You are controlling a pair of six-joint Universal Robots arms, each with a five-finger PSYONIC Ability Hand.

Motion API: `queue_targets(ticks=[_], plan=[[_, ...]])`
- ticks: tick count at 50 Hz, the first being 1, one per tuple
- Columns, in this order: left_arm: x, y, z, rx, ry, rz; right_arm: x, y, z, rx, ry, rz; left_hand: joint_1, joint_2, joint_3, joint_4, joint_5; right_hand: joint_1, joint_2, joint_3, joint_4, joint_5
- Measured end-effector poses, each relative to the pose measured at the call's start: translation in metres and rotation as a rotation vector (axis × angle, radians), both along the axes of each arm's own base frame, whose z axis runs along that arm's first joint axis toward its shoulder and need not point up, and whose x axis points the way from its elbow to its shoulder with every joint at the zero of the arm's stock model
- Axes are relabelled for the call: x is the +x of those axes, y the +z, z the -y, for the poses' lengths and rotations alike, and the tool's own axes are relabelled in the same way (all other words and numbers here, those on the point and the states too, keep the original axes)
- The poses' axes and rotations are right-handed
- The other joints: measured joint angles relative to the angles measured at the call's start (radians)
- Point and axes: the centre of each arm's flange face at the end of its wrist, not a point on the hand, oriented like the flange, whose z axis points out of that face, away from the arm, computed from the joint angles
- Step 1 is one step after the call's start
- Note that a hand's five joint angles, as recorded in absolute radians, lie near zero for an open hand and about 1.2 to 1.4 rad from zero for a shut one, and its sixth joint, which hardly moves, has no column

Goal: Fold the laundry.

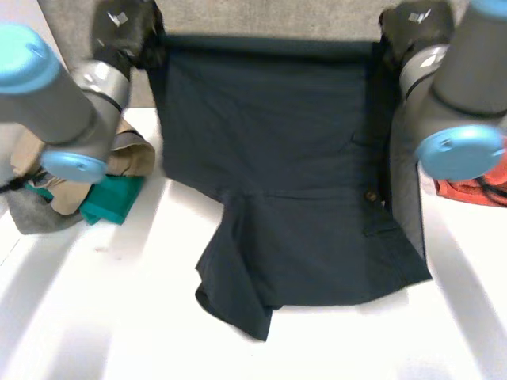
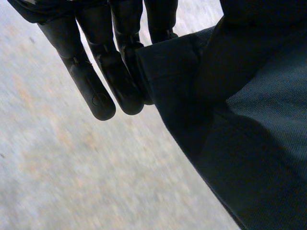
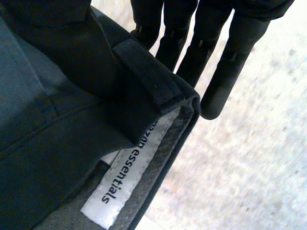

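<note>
Right hand pinches a waistband corner and left hand a leg-hem corner of the dark shorts between fingers; one leg held up by its hem, the other hanging below, nothing folded yet

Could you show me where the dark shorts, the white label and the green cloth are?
dark shorts (image 1: 301, 198), head view, middle of the fabric.
white label (image 3: 127, 172), right wrist view, its printed middle.
green cloth (image 1: 111, 199), head view, its visible face.

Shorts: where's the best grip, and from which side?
Grip the shorts by the waistband, at its two end corners, each from its outer side. It is the thick, straight right edge, hanging from the right hand; one leg is held up by its hem, the other hangs below. Only the right hand pinches there now.
</note>
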Motion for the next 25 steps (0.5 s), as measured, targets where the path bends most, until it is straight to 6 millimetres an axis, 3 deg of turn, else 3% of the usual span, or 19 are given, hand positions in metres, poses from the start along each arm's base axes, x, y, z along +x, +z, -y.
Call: queue_targets(ticks=[3, 6, 9, 10, 12, 13, 17, 20, 25], plan=[[-0.01, -0.033, 0.02, 0.001, 0.003, 0.031, 0.008, -0.034, 0.026, -0.009, -0.019, 0.002, 0.0, 0.001, 0.001, 0.0, 0.0, 0.0, 0.001, 0.003, 0.001, 0.0], [-0.016, -0.051, 0.033, -0.018, 0.007, 0.038, 0.014, -0.054, 0.044, -0.045, -0.03, 0.015, 0.0, 0.001, 0.001, 0.0, 0.0, -0.227, -0.264, -0.263, -0.247, -0.202], [-0.022, -0.058, 0.041, -0.049, 0.006, 0.025, 0.022, -0.069, 0.06, -0.11, -0.036, 0.042, -0.64, -0.576, -0.547, -0.56, -0.547, -0.764, -0.79, -0.776, -0.777, -0.75], [-0.023, -0.058, 0.042, -0.056, 0.003, 0.019, 0.023, -0.07, 0.063, -0.124, -0.036, 0.048, -0.737, -0.66, -0.651, -0.666, -0.654, -0.83, -0.871, -0.85, -0.853, -0.823], [-0.028, -0.057, 0.042, -0.069, -0.007, 0.004, 0.025, -0.07, 0.067, -0.16, -0.036, 0.064, -0.737, -0.66, -0.651, -0.666, -0.654, -0.91, -0.959, -0.965, -0.965, -0.926], [-0.031, -0.056, 0.04, -0.074, -0.015, -0.005, 0.026, -0.069, 0.069, -0.178, -0.035, 0.072, -0.978, -0.975, -0.96, -0.981, -0.926, -0.912, -0.967, -0.979, -0.98, -0.935], [-0.044, -0.041, 0.024, -0.084, -0.049, -0.023, 0.028, -0.055, 0.065, -0.205, -0.028, 0.08, -0.978, -0.989, -0.976, -0.996, -0.933, -0.912, -0.967, -0.98, -0.983, -0.935], [-0.05, -0.021, 0.001, -0.079, -0.078, -0.025, 0.025, -0.038, 0.053, -0.182, -0.004, 0.048, -0.977, -0.989, -0.976, -0.996, -0.933, -0.912, -0.967, -0.98, -0.983, -0.935], [-0.042, -0.005, -0.04, -0.019, -0.099, 0.014, 0.018, -0.024, 0.026, -0.082, 0.075, -0.063, -0.974, -0.987, -0.975, -0.993, -0.933, -0.912, -0.967, -0.98, -0.983, -0.935]])
